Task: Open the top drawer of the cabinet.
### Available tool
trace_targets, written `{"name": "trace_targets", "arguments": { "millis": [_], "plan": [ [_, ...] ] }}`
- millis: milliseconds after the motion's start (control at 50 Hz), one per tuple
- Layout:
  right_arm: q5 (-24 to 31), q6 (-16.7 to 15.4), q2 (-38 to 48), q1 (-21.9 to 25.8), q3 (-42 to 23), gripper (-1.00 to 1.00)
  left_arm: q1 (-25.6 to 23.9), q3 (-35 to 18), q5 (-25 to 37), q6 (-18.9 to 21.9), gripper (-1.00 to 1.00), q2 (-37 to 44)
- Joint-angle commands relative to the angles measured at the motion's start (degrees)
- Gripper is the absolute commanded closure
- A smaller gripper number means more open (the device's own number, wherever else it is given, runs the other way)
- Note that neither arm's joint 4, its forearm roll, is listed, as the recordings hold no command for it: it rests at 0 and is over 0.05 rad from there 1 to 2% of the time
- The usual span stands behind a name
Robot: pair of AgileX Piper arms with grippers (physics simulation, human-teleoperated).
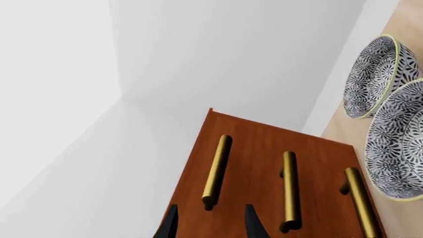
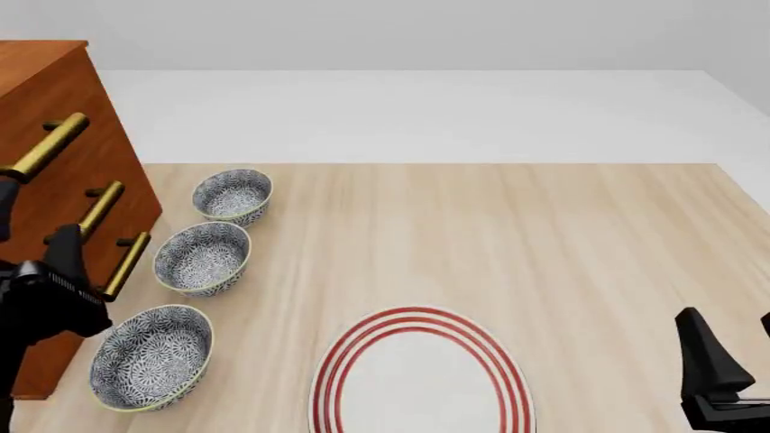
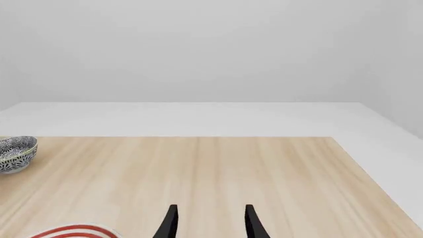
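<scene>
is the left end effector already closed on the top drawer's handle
No, the left end effector is open, its fingertips short of the top drawer's handle and not touching it.

No words, letters, numbers, brand marks or signs can be read in any of the three views. The cabinet (image 2: 72, 126) shows plain reddish-brown wood with brass bar handles and carries no label or lettering. The three bowls (image 2: 202, 257) bear only a dense black-and-white ornamental pattern, not writing. The plate (image 2: 421, 379) has red concentric rings around its rim and nothing printed on it. The wooden bench (image 2: 542, 253) shows only pale grain. The black arm parts that are visible have no markings that can be made out.
</scene>
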Motion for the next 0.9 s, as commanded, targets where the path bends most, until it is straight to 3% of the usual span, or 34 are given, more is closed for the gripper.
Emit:
{"name": "trace_targets", "arguments": {
  "millis": [20, 900],
  "plan": [
    [0.0, 0.0, 0.0, 0.0, 0.0, -1.00, 0.5, -2.0, 4.4, 1.1, -1.00, -1.8],
    [0.0, 0.0, 0.0, 0.0, 0.0, -1.00, 3.1, -7.2, 5.3, 4.6, -1.00, 2.1]
  ]
}}
